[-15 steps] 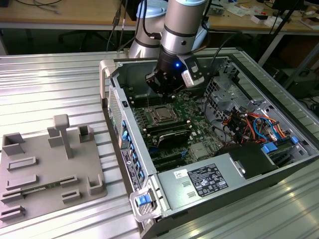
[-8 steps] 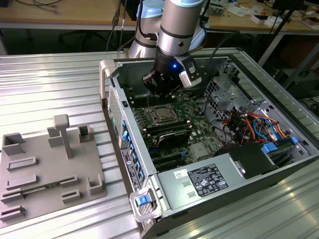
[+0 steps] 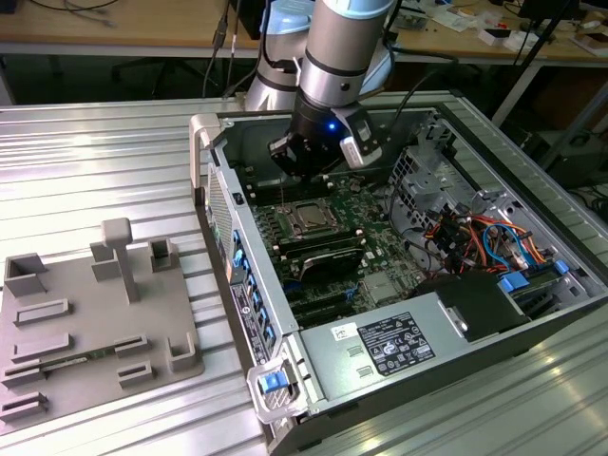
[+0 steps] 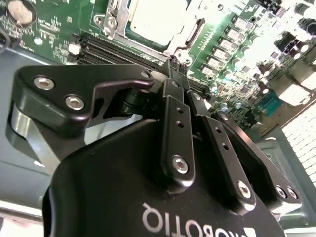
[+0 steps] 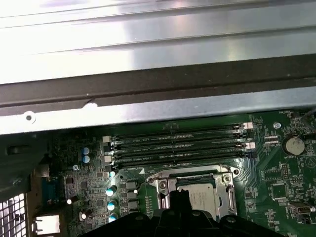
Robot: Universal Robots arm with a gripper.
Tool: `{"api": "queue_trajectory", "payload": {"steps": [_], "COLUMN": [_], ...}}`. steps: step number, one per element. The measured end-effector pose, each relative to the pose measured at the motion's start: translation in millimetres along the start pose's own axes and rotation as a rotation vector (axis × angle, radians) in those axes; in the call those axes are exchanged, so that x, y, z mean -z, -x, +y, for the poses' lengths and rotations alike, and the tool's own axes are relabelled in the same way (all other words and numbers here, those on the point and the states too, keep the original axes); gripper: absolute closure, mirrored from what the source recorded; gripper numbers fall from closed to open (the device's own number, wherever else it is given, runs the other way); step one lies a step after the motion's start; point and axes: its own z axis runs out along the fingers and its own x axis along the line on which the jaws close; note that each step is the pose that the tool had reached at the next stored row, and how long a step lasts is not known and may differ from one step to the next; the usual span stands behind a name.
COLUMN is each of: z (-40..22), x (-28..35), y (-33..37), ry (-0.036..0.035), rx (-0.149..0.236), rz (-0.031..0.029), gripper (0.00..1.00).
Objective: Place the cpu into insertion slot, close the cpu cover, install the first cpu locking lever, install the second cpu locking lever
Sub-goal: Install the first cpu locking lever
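Observation:
The cpu (image 3: 309,218) is a small square chip with a dull silver top, lying in its socket on the green motherboard inside the open computer case. The silvery cpu cover (image 5: 160,185) lies flat around it, with the chip showing through its open centre. In both wrist views the cpu (image 4: 155,17) (image 5: 203,197) sits just beyond the fingertips. My gripper (image 4: 174,66) hangs a little above the board beside the socket, its black fingers pressed together with nothing between them. In the exterior view the gripper (image 3: 306,174) is just behind the socket.
Black memory slots (image 5: 177,143) run between the socket and the case's metal wall (image 5: 148,108). A power supply (image 3: 389,347) and bundled cables (image 3: 475,237) fill the case on the exterior view's right. A grey fixture plate (image 3: 95,313) lies on the table at the exterior view's left.

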Motion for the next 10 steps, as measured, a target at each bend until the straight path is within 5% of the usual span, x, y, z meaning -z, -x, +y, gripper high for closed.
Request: {"api": "queue_trajectory", "payload": {"steps": [6,10], "z": [0.0,0.0], "x": [0.0,0.0], "y": [0.0,0.0], "ry": [0.0038,0.004], "rx": [0.139,0.144], "rz": [0.008,0.0082], "gripper": [0.89,0.89]}}
